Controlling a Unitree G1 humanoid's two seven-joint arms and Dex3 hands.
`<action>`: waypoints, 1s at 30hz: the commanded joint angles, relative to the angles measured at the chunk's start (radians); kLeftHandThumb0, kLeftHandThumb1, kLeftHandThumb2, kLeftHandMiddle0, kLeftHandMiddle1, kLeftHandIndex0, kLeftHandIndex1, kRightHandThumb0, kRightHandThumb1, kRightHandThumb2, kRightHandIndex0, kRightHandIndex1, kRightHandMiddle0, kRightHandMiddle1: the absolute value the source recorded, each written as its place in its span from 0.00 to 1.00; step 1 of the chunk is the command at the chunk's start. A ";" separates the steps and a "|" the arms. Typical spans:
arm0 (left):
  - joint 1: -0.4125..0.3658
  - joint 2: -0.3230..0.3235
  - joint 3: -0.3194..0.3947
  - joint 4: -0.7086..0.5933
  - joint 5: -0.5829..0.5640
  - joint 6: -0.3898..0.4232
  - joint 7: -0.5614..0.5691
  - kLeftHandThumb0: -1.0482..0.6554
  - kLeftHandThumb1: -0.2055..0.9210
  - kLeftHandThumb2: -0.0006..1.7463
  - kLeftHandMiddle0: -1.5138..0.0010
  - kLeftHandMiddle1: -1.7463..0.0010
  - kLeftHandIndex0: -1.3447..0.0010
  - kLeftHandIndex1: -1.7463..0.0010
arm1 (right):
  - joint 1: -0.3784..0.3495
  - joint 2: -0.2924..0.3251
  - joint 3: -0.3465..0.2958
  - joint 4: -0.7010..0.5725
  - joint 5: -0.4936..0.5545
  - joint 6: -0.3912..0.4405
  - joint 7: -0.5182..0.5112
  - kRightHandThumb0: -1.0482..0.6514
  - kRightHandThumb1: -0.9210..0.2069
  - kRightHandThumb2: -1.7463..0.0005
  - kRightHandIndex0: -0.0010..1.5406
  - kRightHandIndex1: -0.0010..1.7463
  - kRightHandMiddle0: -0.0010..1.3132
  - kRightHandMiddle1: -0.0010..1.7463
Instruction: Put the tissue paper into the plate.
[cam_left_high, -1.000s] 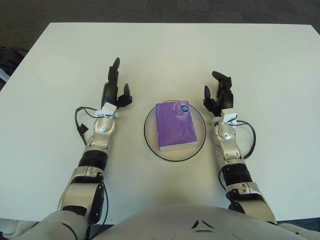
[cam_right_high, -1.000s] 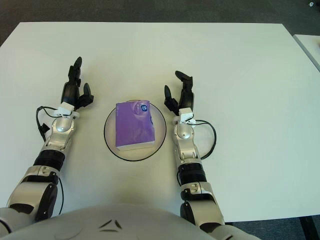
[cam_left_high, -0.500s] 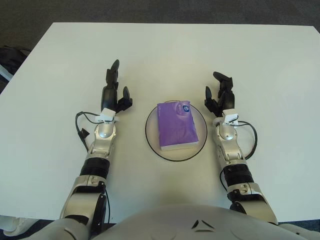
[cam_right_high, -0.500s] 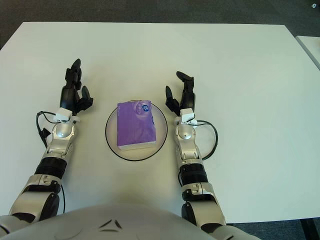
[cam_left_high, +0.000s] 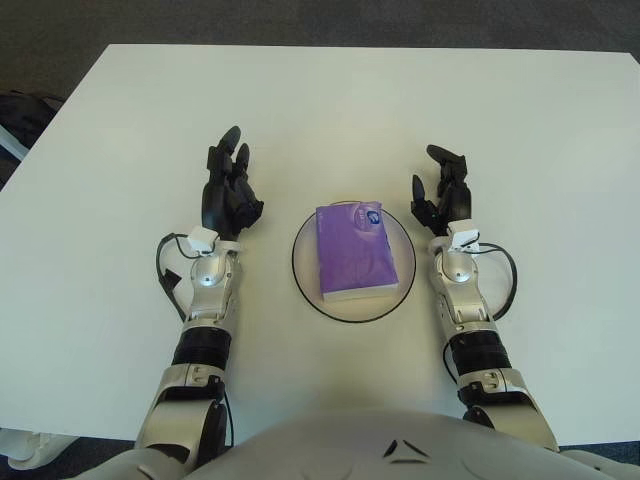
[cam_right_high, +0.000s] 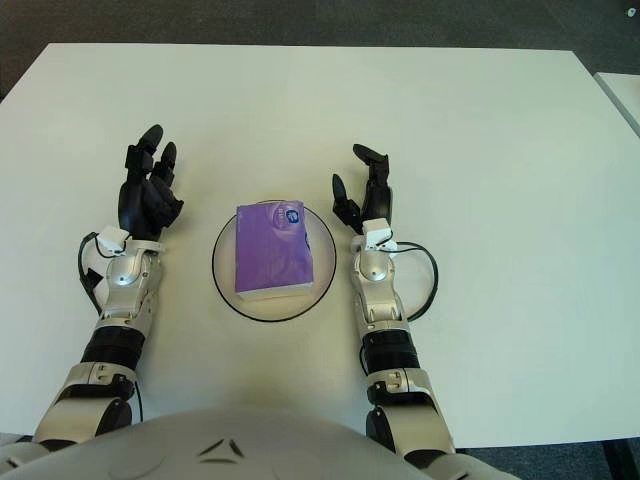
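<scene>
White table (cam_left_high: 330, 110) is shown bearing the plate (cam_left_high: 300, 282), in which the purple tissue paper (cam_left_high: 356, 252) is seated. Left hand (cam_left_high: 226, 190) and right hand (cam_left_high: 440, 195) are held open, empty, flanking it. Displacement could be caused by careless retraction.
</scene>
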 joint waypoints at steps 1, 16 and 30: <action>0.152 -0.096 -0.018 0.058 -0.036 -0.011 -0.014 0.27 1.00 0.52 0.77 0.97 1.00 0.59 | 0.117 -0.002 -0.008 0.063 0.006 0.108 0.010 0.28 0.00 0.70 0.31 0.00 0.00 0.53; 0.179 -0.118 -0.011 0.002 -0.018 0.023 -0.019 0.27 1.00 0.50 0.75 0.98 1.00 0.59 | 0.140 -0.004 0.000 0.029 0.001 0.108 0.017 0.30 0.00 0.69 0.31 0.00 0.00 0.53; 0.190 -0.117 -0.006 -0.013 0.012 0.045 -0.012 0.24 1.00 0.50 0.74 0.98 1.00 0.57 | 0.151 -0.001 0.000 0.011 0.005 0.108 0.023 0.30 0.00 0.69 0.31 0.00 0.00 0.52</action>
